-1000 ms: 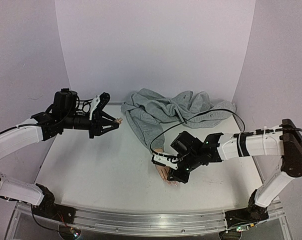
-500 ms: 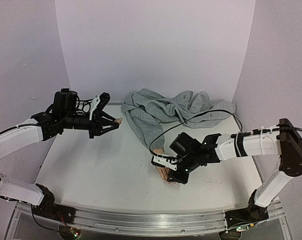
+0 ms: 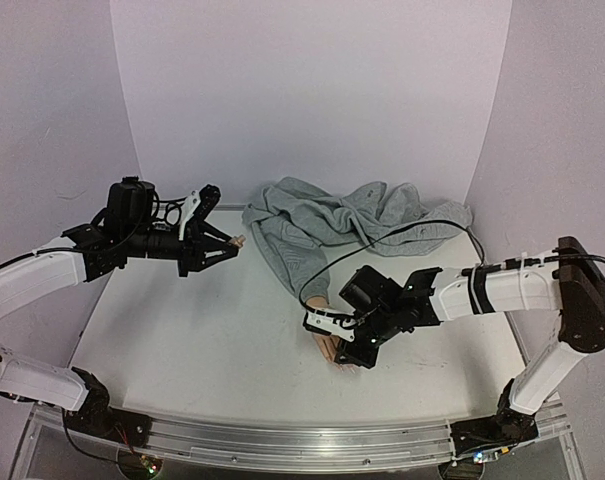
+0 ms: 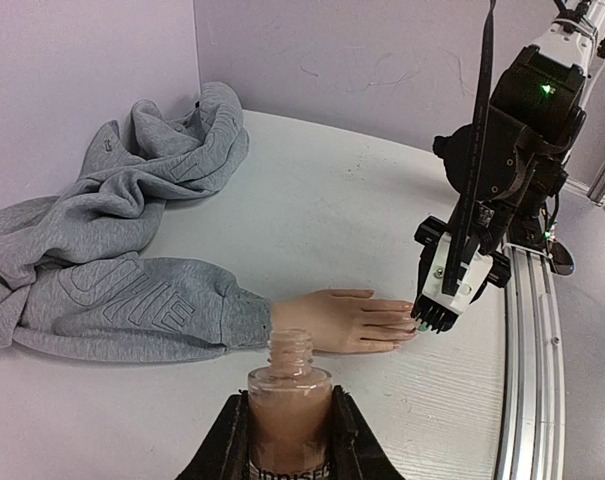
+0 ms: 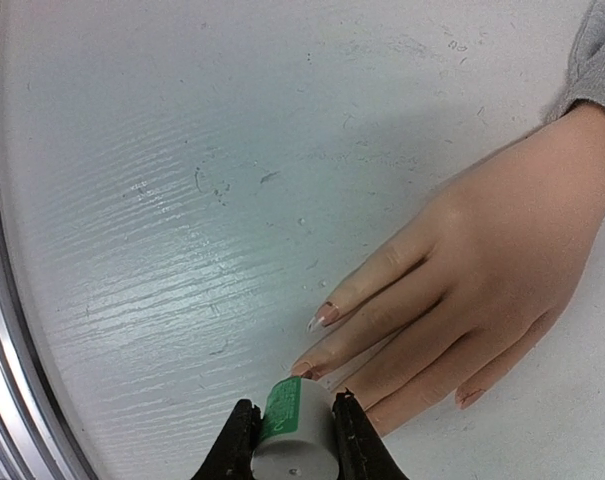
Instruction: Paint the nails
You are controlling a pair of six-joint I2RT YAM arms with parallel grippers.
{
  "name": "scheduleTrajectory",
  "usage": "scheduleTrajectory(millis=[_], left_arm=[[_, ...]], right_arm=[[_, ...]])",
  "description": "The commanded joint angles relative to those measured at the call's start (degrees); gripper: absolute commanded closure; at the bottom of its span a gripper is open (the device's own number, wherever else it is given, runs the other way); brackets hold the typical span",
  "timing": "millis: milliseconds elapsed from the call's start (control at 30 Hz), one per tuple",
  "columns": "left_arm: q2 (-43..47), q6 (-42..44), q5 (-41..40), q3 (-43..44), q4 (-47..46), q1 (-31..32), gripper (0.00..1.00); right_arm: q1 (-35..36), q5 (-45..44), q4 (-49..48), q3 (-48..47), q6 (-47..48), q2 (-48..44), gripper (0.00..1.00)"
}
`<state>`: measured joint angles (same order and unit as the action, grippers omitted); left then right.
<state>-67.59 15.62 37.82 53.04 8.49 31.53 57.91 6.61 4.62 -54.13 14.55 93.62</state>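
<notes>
Bottle [image 4: 290, 352]: uncapped, beige polish [image 4: 288, 412] inside | left jaws clamp it | right jaws clamp brush cap [image 5: 294, 440] by nails [image 5: 322, 315]

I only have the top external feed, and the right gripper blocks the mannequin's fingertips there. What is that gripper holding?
Observer: The right wrist view shows the right gripper shut on a small grey cap with a green label, right at the fingertips of the mannequin hand.
Operator: And the other arm's load? It's a speck here.
Observer: The left gripper is shut on an uncapped bottle of pinkish-tan liquid.
Operator: Is any paint on yet?
Observer: Of the nails, the index one looks pinkish; whether that is polish I cannot tell.
</notes>
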Motion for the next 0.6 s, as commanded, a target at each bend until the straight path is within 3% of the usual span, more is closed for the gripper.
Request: scheduleTrajectory(millis=[0,567], left_arm=[[0.0,-0.04,1.12,1.04,-2.52,-0.28,1.0],[0.02,0.1,1.04,1.01,-2.51,-0.33,1.0]], right_arm=[[0.29,-0.67,1.09,-0.85,0.04,1.0,1.0],[0.32,-0.94,0.91,-0.76,-0.04,1.65,1.0]])
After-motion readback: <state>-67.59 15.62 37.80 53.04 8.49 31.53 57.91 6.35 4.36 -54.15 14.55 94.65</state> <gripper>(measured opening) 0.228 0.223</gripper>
